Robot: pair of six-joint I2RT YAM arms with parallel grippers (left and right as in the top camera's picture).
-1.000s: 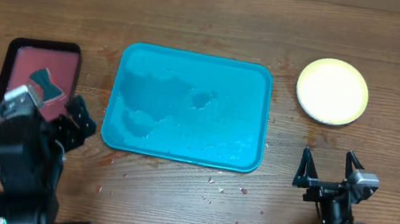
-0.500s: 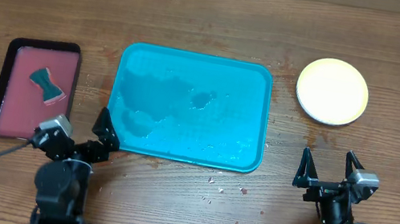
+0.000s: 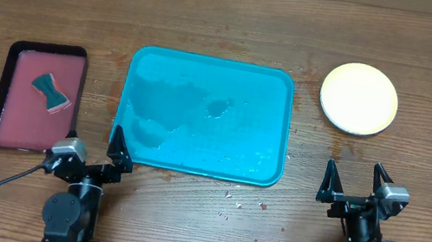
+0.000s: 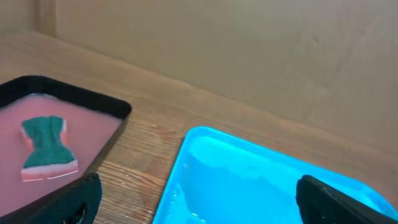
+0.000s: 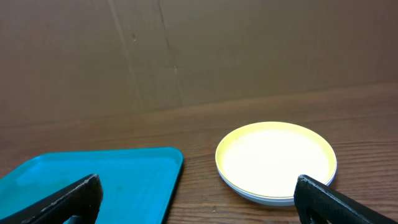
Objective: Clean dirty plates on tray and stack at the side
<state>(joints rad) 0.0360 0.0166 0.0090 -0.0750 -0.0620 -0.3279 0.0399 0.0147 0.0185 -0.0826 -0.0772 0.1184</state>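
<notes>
The blue tray [image 3: 204, 115] lies in the middle of the table, wet and with no plates on it; it also shows in the left wrist view [image 4: 261, 180] and the right wrist view [image 5: 87, 180]. A stack of yellow plates [image 3: 359, 98] sits at the far right, also in the right wrist view [image 5: 276, 160]. A green sponge [image 3: 50, 91] lies in a black tray of pink liquid [image 3: 45, 48], also in the left wrist view [image 4: 45, 149]. My left gripper [image 3: 92, 146] is open and empty near the blue tray's front left corner. My right gripper [image 3: 355, 181] is open and empty in front of the plates.
Small crumbs and droplets lie on the wood [image 3: 238, 199] in front of the blue tray. A brown cardboard wall [image 5: 199, 50] stands behind the table.
My left arm has pulled back from the sponge tray and is still moving, down and toward the blue tray's front left corner, gripper open. The right arm has not moved.
</notes>
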